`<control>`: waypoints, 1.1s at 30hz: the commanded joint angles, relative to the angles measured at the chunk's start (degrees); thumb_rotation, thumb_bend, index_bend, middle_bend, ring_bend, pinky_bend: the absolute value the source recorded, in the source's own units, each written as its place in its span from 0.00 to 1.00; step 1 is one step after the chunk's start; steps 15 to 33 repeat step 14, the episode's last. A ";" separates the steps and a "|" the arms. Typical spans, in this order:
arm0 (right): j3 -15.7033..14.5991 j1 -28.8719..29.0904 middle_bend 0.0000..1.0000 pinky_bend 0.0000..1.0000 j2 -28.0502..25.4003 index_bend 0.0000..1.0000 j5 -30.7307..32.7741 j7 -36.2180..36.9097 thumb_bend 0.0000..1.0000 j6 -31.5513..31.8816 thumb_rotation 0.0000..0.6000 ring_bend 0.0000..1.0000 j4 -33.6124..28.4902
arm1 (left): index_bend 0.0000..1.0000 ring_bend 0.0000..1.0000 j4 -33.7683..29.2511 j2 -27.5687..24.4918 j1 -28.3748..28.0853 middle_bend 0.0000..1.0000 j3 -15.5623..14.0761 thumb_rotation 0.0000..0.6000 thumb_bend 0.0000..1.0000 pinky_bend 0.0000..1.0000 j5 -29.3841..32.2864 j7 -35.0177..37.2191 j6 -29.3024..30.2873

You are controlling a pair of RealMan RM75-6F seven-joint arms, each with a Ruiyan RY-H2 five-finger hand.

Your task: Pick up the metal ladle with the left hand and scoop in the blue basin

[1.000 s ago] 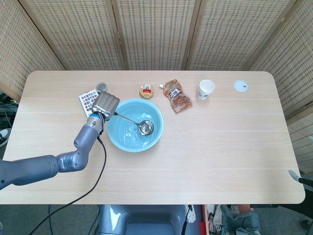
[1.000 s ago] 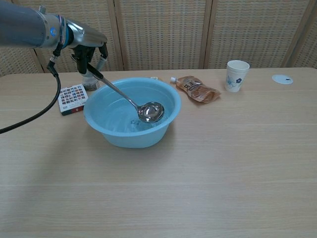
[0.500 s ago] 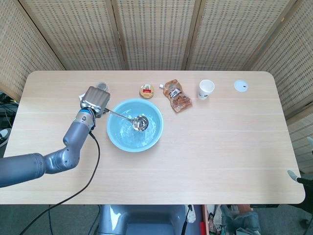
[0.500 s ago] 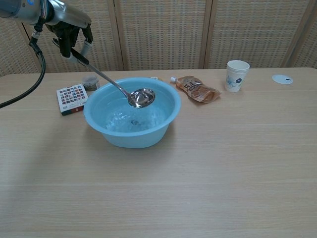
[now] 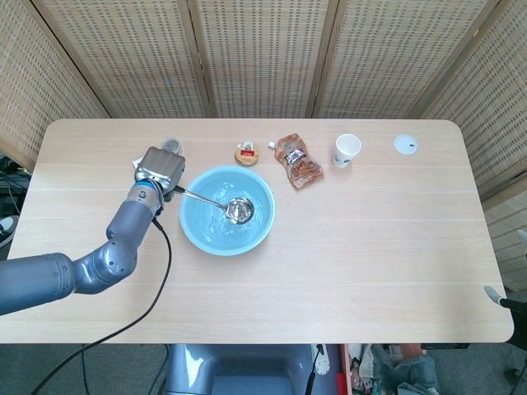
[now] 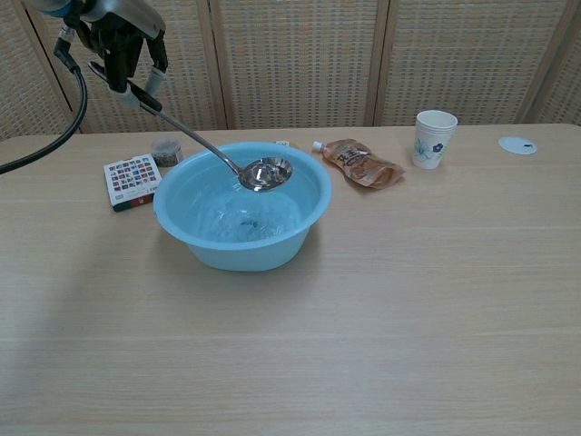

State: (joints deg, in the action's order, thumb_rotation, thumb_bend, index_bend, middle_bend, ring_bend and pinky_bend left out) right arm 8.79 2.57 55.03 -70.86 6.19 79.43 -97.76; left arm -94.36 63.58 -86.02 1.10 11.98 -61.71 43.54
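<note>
Sat unmoved toward the left half of the tabletop, nearer the far edge than the near one: basin (image 6: 241, 218), some water in the bottom. Hung above the water, around rim height, at the basin's middle: ladle (image 6: 265, 173) bowl, raised from the dip of a second ago, when deep down by the right inner wall. Looked level and possibly holding a little water, though contents too small to tell for certain. Ran up and left from there across the basin's left rim: long handle, end clamped in the left hand (image 6: 121, 36), fingers wrapped round it. Lifted well up and drawn back toward the far-left corner in the last second, most of the rise in the first half. Judged from this: scoop stroke done, ladle brought out of the water; task near its end, or set for another dip. Beyond the basin, near the far edge, unchanged: card (image 6: 132, 179), pouch (image 6: 361, 162), cup (image 6: 434, 138). Right hand just seen at the right edge of the head view.
</note>
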 commanded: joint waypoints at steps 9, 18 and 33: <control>-0.02 -0.10 0.00 0.00 -0.04 0.00 -0.08 0.01 0.00 0.12 1.00 0.00 -0.03 | 1.00 0.96 -2.97 -3.52 -4.65 1.00 -0.59 1.00 0.65 1.00 5.69 -1.68 -0.16; 0.02 -0.16 0.00 0.00 -0.06 0.00 -0.02 0.02 0.00 0.24 1.00 0.00 -0.07 | 1.00 0.96 -3.80 -4.46 -6.35 1.00 -0.79 1.00 0.65 0.99 8.08 -2.58 0.13; 0.02 -0.16 0.00 0.00 -0.06 0.00 -0.02 0.02 0.00 0.24 1.00 0.00 -0.07 | 1.00 0.96 -3.80 -4.46 -6.35 1.00 -0.79 1.00 0.65 0.99 8.08 -2.58 0.13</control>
